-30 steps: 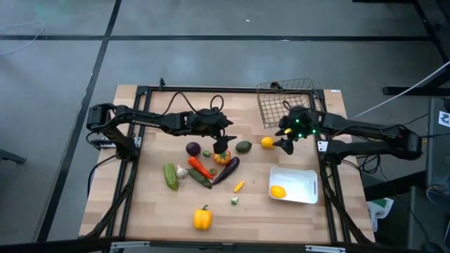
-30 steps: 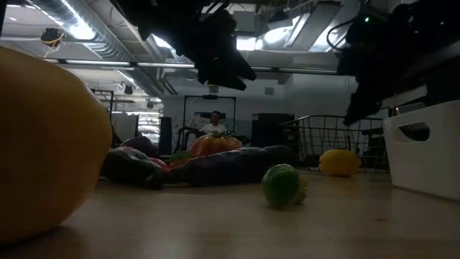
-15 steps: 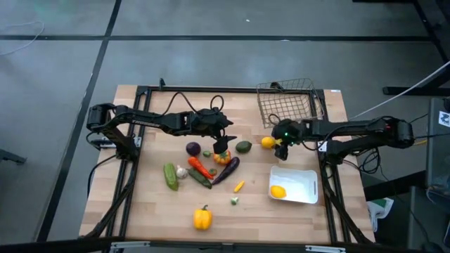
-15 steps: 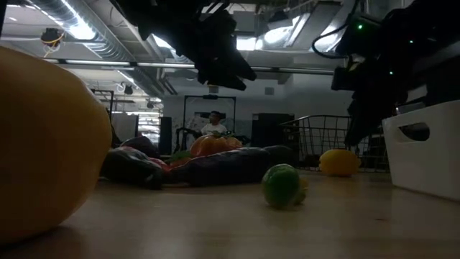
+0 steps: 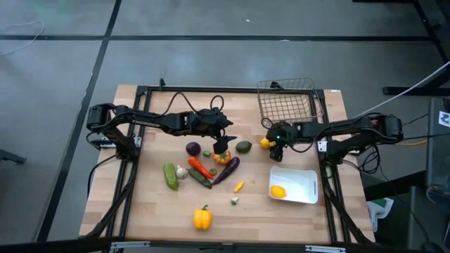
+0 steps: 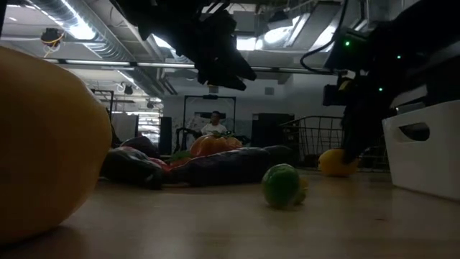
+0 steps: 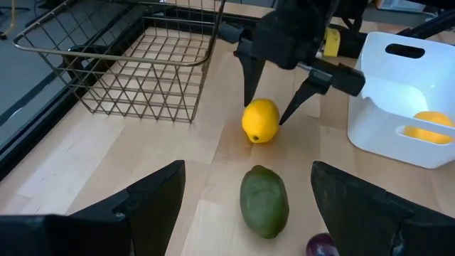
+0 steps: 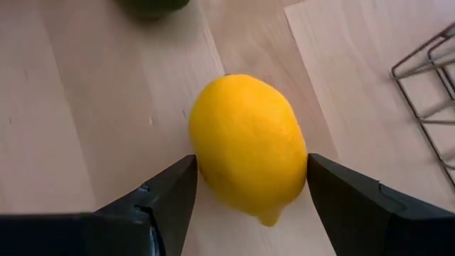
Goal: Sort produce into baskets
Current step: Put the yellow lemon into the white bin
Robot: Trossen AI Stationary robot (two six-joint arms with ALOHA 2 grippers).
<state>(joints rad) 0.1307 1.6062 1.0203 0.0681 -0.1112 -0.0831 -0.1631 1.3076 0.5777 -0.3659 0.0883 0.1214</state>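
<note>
A yellow lemon [image 5: 266,143] lies on the wooden table in front of the wire-mesh basket [image 5: 285,102]. My right gripper [image 5: 272,146] is open and down at the lemon, one finger on each side of it, as the right wrist view [image 8: 249,171] and the left wrist view [image 7: 271,107] show. My left gripper [image 5: 223,143] is open and empty above the pile of produce at the table's middle. The white tray [image 5: 306,184] holds another lemon [image 5: 278,191]. My right gripper straddles the lemon's middle [image 8: 245,142] with its open fingers [image 8: 167,195], coming from above and pointing down. The lemon lies on the table. I cannot tell whether the fingers touch it.
A green fruit [image 5: 243,147], purple ball [image 5: 193,148], carrot [image 5: 197,167], eggplant [image 5: 226,170], cucumber [image 5: 171,176] and garlic [image 5: 181,172] lie mid-table. A yellow pepper [image 5: 202,218] sits near the front edge. A person shows far behind in the low view [image 6: 213,124].
My right gripper has moved toward the table's left edge and down to the lemon, so that its open fingers now stand on either side of it. The lemon has stayed where it was.
</note>
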